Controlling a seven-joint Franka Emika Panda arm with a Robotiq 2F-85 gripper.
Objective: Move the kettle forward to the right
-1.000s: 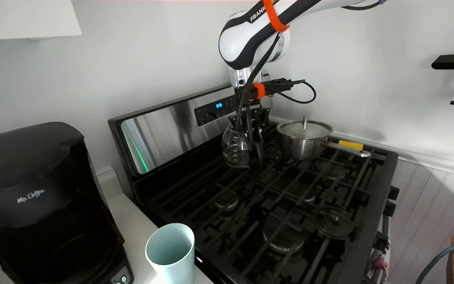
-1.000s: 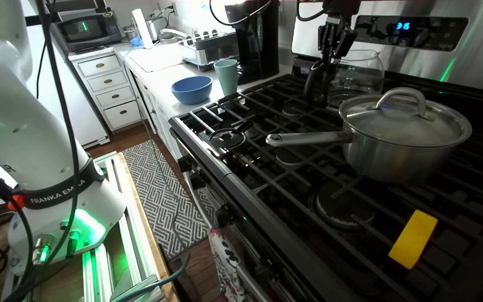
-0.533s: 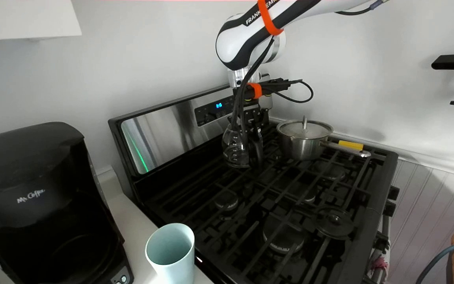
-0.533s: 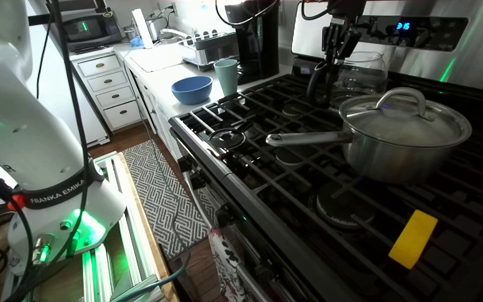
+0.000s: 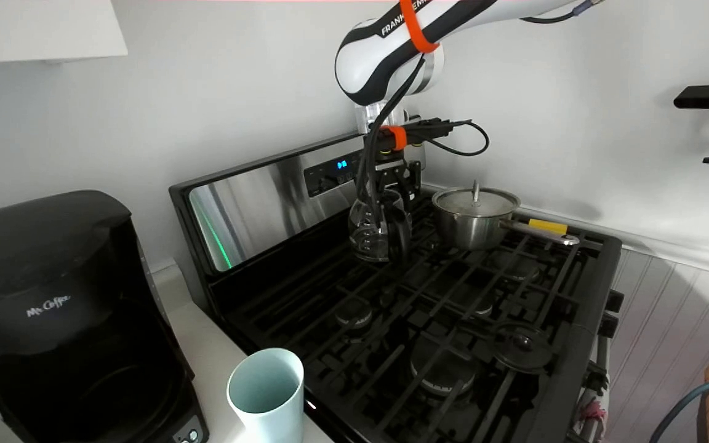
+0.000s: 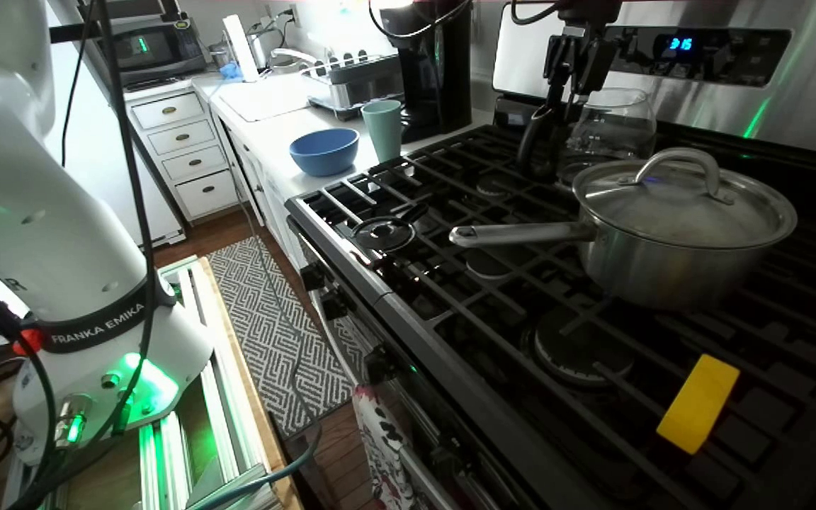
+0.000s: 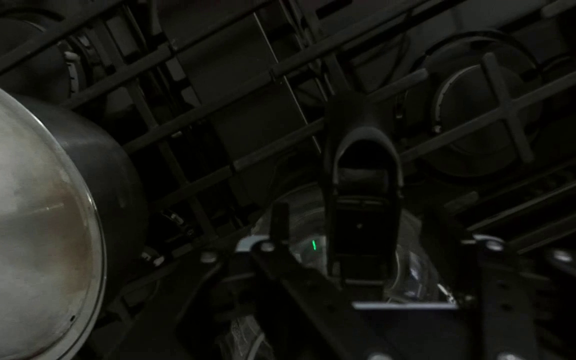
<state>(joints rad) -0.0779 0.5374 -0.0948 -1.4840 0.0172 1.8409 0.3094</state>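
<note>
At eleven o'clock from the steel saucepan (image 6: 673,263) in an exterior view, the glass coffee carafe (image 6: 612,134) looks light, slick and breakable, so the claw (image 7: 361,229), spread to either side of the stiff-looking black handle (image 7: 362,212), should probably pinch there, gently.

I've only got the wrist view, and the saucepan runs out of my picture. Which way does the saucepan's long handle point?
Observer: In both exterior views the saucepan's long handle points toward the stove's front edge.
Operator: Before I shift the kettle, is anything loose near that edge?
Observer: Yes, a dark, round, lid-like disc lies on the stovetop close to it.
</note>
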